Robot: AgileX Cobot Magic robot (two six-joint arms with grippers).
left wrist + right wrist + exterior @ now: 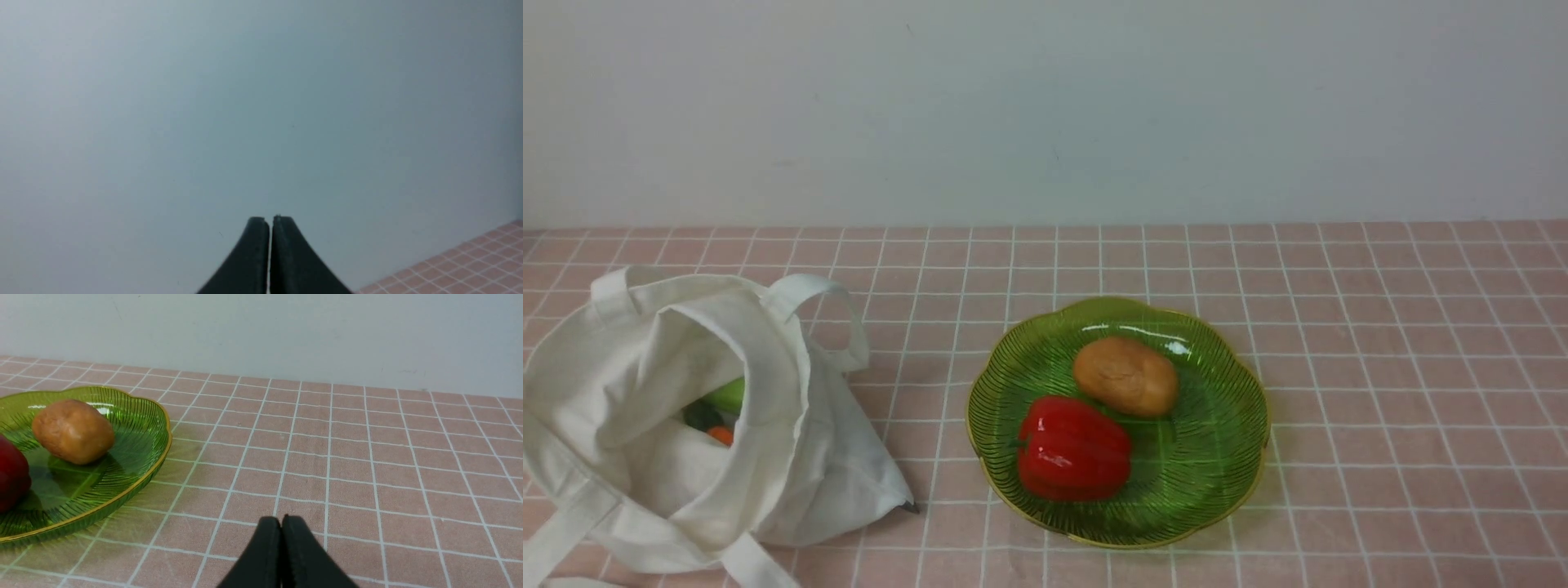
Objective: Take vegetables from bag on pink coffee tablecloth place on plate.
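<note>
The white cloth bag (670, 416) lies at the left of the pink grid tablecloth (1380, 343), its mouth open. Light green (727, 394) and orange (720, 434) pieces show inside. The green plate (1217, 457) sits in the middle with the red bell pepper (1072, 448) and a brown potato-like piece (1126, 376) on it. The right wrist view shows the plate (135, 457), the brown piece (72, 431) and the pepper's edge (12, 477). My left gripper (269, 220) is shut and empty, facing the wall. My right gripper (281, 519) is shut and empty, held well above the table, nearer the front than the plate. Neither gripper shows in the front view.
A pale wall (1045, 106) rises behind the table. Bare tablecloth lies to the right of the plate (367, 457). The bag's strap handles (825, 314) spread toward the plate and the front edge.
</note>
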